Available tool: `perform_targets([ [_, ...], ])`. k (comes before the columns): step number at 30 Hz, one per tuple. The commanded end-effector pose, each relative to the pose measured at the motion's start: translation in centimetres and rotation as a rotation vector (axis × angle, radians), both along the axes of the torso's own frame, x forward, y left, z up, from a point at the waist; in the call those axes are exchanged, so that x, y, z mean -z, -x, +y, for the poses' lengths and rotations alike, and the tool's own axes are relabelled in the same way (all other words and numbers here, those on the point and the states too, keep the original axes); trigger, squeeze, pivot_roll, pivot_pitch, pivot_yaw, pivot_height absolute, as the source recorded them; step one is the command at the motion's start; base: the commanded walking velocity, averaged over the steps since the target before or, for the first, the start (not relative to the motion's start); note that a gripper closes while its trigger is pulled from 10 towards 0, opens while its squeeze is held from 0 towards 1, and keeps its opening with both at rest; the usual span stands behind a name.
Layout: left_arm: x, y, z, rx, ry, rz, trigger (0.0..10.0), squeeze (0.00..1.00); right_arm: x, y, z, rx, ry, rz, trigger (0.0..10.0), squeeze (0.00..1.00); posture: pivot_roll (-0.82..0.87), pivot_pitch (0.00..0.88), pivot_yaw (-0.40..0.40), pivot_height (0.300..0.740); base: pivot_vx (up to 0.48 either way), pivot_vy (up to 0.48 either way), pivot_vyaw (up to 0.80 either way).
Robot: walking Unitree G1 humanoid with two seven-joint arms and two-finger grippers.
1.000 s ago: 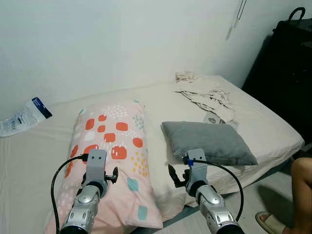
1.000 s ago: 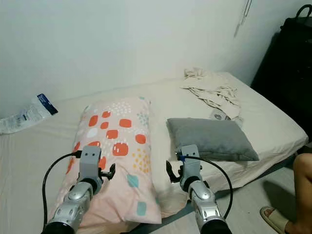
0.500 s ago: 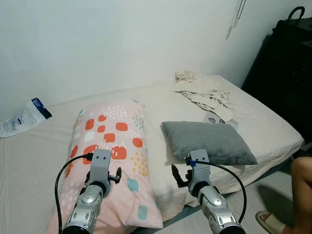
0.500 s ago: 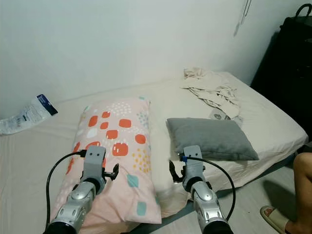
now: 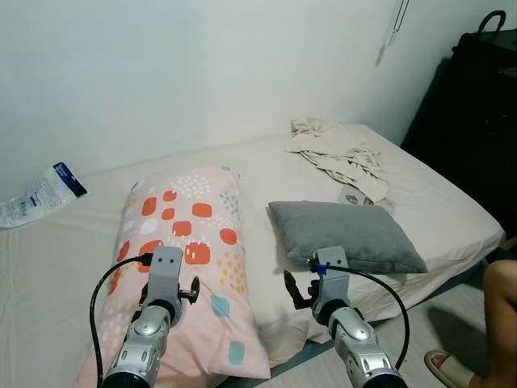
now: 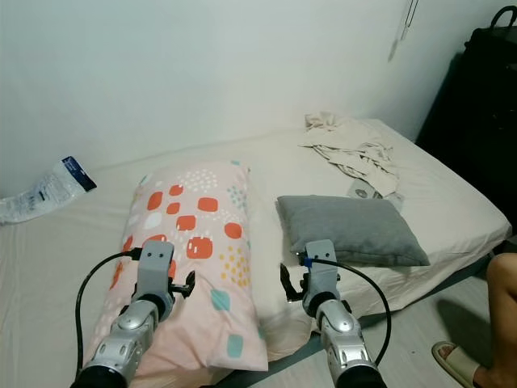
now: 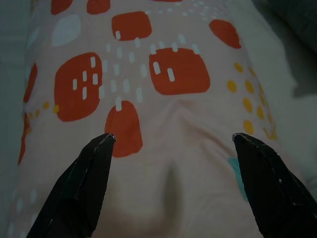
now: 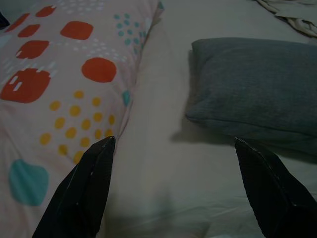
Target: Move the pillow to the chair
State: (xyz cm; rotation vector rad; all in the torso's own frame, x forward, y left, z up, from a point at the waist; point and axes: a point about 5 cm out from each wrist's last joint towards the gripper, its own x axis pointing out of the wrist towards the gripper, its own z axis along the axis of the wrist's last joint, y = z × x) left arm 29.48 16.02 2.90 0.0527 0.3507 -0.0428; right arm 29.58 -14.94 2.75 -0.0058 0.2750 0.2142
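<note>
Left eye view shows a bed [image 5: 452, 210] against a white wall, with both my silver arms reaching forward over its near edge. Two pillows lie on it. A long pink pillow [image 5: 190, 250] with red, yellow and teal spots lies lengthwise on my left. A smaller grey pillow [image 5: 343, 233] lies flat on my right, near the bed's front edge. The task names one pillow and I cannot tell which is meant. I see no chair.

My left claw [image 7: 171, 186] hovers low over the pink pillow, fingers spread wide, with a soft crease of fabric between the tips. I judge it is placed there to pinch that fabric. My right claw [image 8: 173, 186] is also spread wide, empty, over bare sheet in the gap between the two pillows. The pink pillow's edge lies just beside one finger and the grey pillow's near corner lies just ahead of the other. I judge this arm is ready to help with either pillow.

Neither claw touches a pillow that I can confirm. Crumpled pale cloth [image 5: 335, 155] lies at the far right of the bed, and a plastic packet [image 5: 40, 194] at the far left. A person's bare knee [image 5: 501, 295] and sandalled foot [image 5: 451, 370] show at the right edge, on the floor, well apart from my arms.
</note>
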Motion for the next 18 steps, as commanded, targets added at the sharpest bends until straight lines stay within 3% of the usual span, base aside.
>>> perform_targets([
  [1,0.31,0.11,-0.01,0.01,0.008,0.019,10.0,1.0,0.16,0.19,-0.29,0.013,-0.019,0.007,10.0,0.26,0.0,0.06,-0.035,0.74,0.0,0.0,0.0],
  [2,0.31,0.11,-0.01,0.01,0.008,0.019,10.0,1.0,0.16,0.19,-0.29,0.013,-0.019,0.007,10.0,0.26,0.0,0.06,-0.035,0.74,0.0,0.0,0.0],
  [3,0.13,0.11,-0.23,0.023,0.03,0.005,10.0,1.0,0.1,0.25,-0.17,0.0,-0.035,0.002,10.0,1.0,0.0,0.06,-0.034,0.74,0.0,0.0,0.0],
  [12,0.19,0.14,-0.08,0.018,0.0,0.014,10.0,1.0,0.16,0.2,-0.17,0.009,-0.001,0.009,10.0,1.0,0.0,0.063,-0.032,0.74,0.0,0.0,0.0],
  [13,0.29,0.1,0.12,0.006,-0.014,0.021,10.0,1.0,0.16,0.2,-0.01,-0.002,-0.021,0.013,10.0,0.17,0.0,0.063,-0.032,0.74,0.0,0.0,0.0],
  [14,0.29,0.09,0.15,0.004,-0.011,0.021,10.0,0.7,0.14,0.2,0.03,-0.006,-0.024,0.013,10.0,0.0,0.0,0.064,-0.033,0.74,0.0,0.0,0.0],
  [15,0.29,0.09,0.15,0.004,-0.011,0.021,10.0,0.7,0.14,0.2,0.03,-0.006,-0.024,0.013,10.0,0.0,0.0,0.064,-0.033,0.74,0.0,0.0,0.0],
  [16,0.28,0.08,0.18,0.003,-0.008,0.021,10.0,0.15,0.13,0.2,0.05,-0.007,-0.024,0.012,10.0,0.0,0.0,0.064,-0.033,0.74,0.0,0.0,0.0],
  [17,0.26,0.09,0.21,0.003,-0.007,0.019,10.0,0.0,0.13,0.18,0.02,-0.005,-0.019,0.011,10.0,0.0,0.0,0.064,-0.033,0.74,0.0,0.0,0.0],
  [18,0.25,0.11,0.25,0.001,-0.006,0.018,10.0,0.0,0.14,0.17,0.02,-0.004,-0.016,0.011,10.0,0.0,0.0,0.063,-0.034,0.74,0.0,0.0,0.0],
])
